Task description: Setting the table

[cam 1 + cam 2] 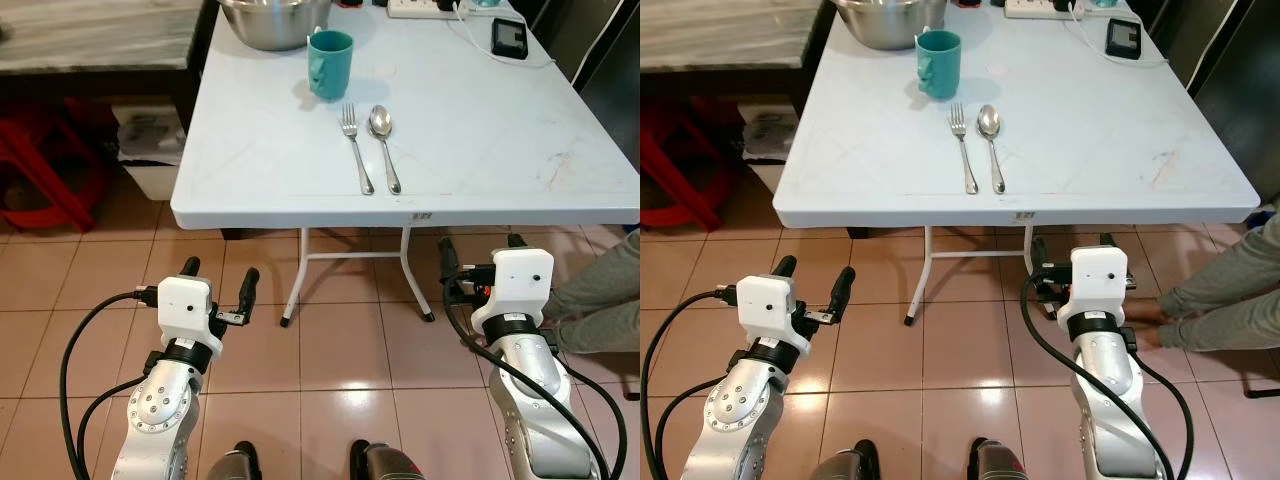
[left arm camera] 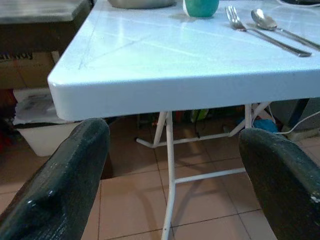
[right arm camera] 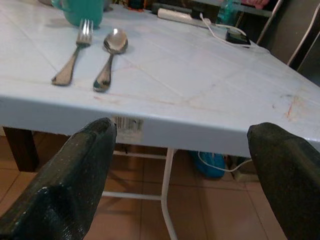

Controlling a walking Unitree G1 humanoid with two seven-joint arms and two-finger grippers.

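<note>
1. Cutlery is already laid: the fork [image 1: 355,146] and, just beside it on the right, the spoon [image 1: 383,143] lie parallel, handles toward the counter's [image 1: 250,150] near edge, about midway along it.
2. Behind them stands the teal mug [image 1: 329,64]; a steel bowl [image 1: 272,20] sits at the far edge, left of the mug.
3. Left gripper [image 1: 218,282] hovers in front of the near edge toward the left corner, jaws wide apart and empty.
4. Right gripper [image 1: 480,256] hovers in front of the same edge toward the right, jaws spread and empty.
5. Judgement: the robot stands between placements; the setting looks partly done. Next calls for moving an arm past the edge toward the bowl or fetching another piece.
</note>
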